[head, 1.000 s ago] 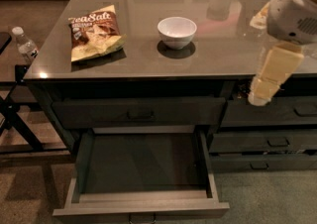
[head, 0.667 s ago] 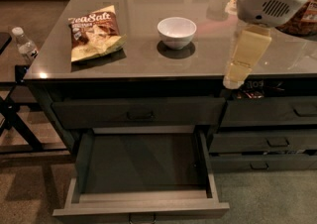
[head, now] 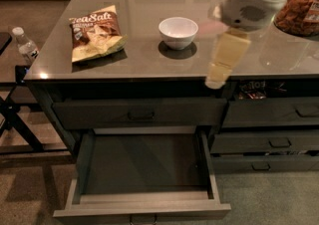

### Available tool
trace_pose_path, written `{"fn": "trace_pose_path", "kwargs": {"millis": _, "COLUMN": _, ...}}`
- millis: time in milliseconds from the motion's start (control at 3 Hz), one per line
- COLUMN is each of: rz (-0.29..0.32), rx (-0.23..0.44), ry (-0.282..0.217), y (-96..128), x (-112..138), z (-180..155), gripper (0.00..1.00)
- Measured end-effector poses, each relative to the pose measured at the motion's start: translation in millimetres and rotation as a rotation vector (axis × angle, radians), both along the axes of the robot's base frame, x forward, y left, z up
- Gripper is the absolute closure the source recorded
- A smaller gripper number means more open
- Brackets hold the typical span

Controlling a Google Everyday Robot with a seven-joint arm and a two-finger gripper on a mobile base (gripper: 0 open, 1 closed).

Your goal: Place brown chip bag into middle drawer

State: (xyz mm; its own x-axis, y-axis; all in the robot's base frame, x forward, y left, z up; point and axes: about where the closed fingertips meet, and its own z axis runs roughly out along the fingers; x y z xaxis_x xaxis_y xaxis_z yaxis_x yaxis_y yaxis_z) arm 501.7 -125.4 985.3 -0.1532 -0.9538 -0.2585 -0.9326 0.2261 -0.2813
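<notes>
Gripper (head: 216, 79), swung left over counter edge (head: 124, 69), empty, open or closed unreadable; bowl (head: 178, 31) separates it from brown chip bag (head: 94, 32).

My gripper (head: 220, 75) has slid left over the counter's (head: 144, 0) near edge and now hangs just right of the white bowl (head: 178, 31). My arm (head: 251, 2) has swung left too, uncovering the snack jar (head: 300, 6) at far right.

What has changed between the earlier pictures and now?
The gripper has moved left above the front edge of the counter, toward the white bowl, and has taken hold of nothing. The brown chip bag lies where it was on the counter, the bowl has not moved, and the middle drawer stays open and empty.
</notes>
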Motion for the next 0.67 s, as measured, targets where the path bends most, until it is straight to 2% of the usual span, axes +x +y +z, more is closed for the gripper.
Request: {"fn": "trace_pose_path", "kwargs": {"millis": 667, "rz": -0.069, "rx": 0.069, "ry": 0.110, "y": 32.5, "x": 78.3, "z": -36.5, "gripper": 0.00}}
